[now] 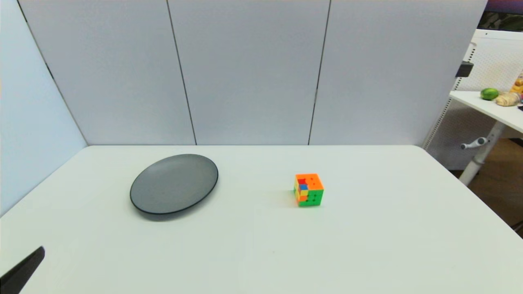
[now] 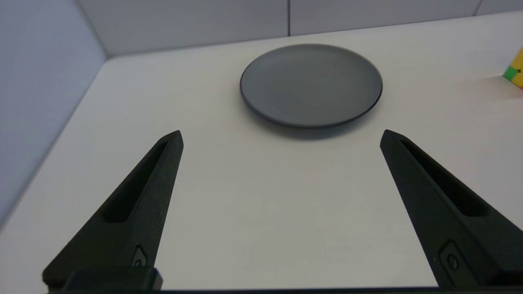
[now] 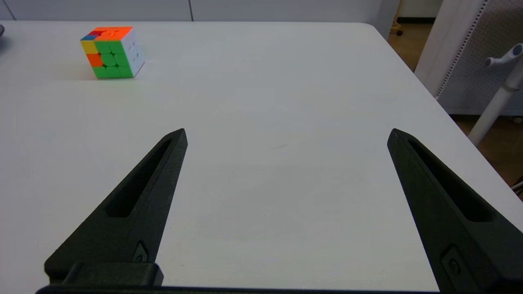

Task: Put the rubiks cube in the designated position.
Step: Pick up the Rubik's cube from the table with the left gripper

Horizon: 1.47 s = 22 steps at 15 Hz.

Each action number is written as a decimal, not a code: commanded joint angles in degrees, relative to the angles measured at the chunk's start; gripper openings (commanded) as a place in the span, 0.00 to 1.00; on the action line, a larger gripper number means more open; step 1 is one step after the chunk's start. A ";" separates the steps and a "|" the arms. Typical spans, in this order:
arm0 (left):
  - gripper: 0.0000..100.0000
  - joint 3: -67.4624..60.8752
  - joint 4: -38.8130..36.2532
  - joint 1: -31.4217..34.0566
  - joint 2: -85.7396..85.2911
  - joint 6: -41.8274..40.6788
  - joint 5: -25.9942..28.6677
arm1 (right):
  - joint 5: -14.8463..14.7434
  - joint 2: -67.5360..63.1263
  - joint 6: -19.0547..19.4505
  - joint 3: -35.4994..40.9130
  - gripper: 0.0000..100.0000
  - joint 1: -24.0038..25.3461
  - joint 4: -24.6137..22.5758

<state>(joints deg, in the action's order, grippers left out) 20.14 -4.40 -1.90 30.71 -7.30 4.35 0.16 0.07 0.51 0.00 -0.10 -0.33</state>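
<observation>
Rubiks cube (image 1: 308,190) placement is not yet begun: one cube is seen standing alone on the white table (image 1: 367,245), right of centre, touched by nothing. The left gripper (image 2: 282,136) is held low above the near left part of the table, its two black fingers (image 2: 139,204) spread wide apart with nothing between them, and it is pointed toward the far side. In the head view only a dark tip of it (image 1: 22,271) is seen at the near left corner, the remainder being cut off by the picture's edge. The right gripper (image 3: 288,134) is likewise held low over the near right part of the table, its two fingers (image 3: 437,196) spread wide and empty; it is not seen in the head view at all.

One grey plate (image 1: 174,183) is laid flat on the table, left of centre and beyond the left gripper, well apart from the cube. From the left wrist only a corner of the cube (image 2: 515,71) is seen, the rest being cut off. From the right wrist the whole cube (image 3: 112,52) is seen, far and to the left of that gripper, with orange uppermost and a mostly green face turned near.

A second table (image 1: 490,107) is seen at the far right, with a green fruit (image 1: 489,94) and other items too small to be made out.
</observation>
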 commanded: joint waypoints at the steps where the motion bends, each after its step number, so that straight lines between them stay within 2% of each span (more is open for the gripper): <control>1: 1.00 19.76 -5.18 -12.25 33.10 -7.38 6.11 | 0.02 -0.07 0.02 0.00 1.00 0.01 -0.02; 3: 1.00 24.60 -9.13 -19.02 43.82 -7.38 6.11 | 0.02 -0.07 0.02 0.00 1.00 0.01 -0.02; 8: 1.00 26.88 -28.56 -29.12 63.33 -7.73 6.19 | 0.02 -0.07 0.02 0.00 1.00 0.01 -0.02; 9: 1.00 27.59 -30.05 -30.35 66.06 -7.82 6.19 | 0.02 -0.07 0.02 0.00 1.00 0.01 -0.02; 11: 1.00 31.19 -31.28 -31.58 71.42 -7.82 7.69 | 0.02 -0.07 0.02 0.00 1.00 0.01 -0.02; 14: 1.00 38.04 -30.76 -31.67 79.51 -7.99 17.36 | 0.02 -0.07 0.02 0.00 1.00 0.01 -0.02; 20: 1.00 49.82 -31.02 -31.67 92.87 -7.99 24.83 | 0.02 -0.07 0.02 0.00 1.00 0.01 -0.02; 22: 1.00 53.69 -30.84 -31.58 96.38 -7.99 28.96 | 0.02 -0.07 0.02 0.00 1.00 0.01 -0.02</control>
<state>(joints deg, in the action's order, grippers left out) 70.67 -35.26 -33.54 122.05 -15.24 30.43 0.16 0.07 0.49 0.00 -0.10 -0.30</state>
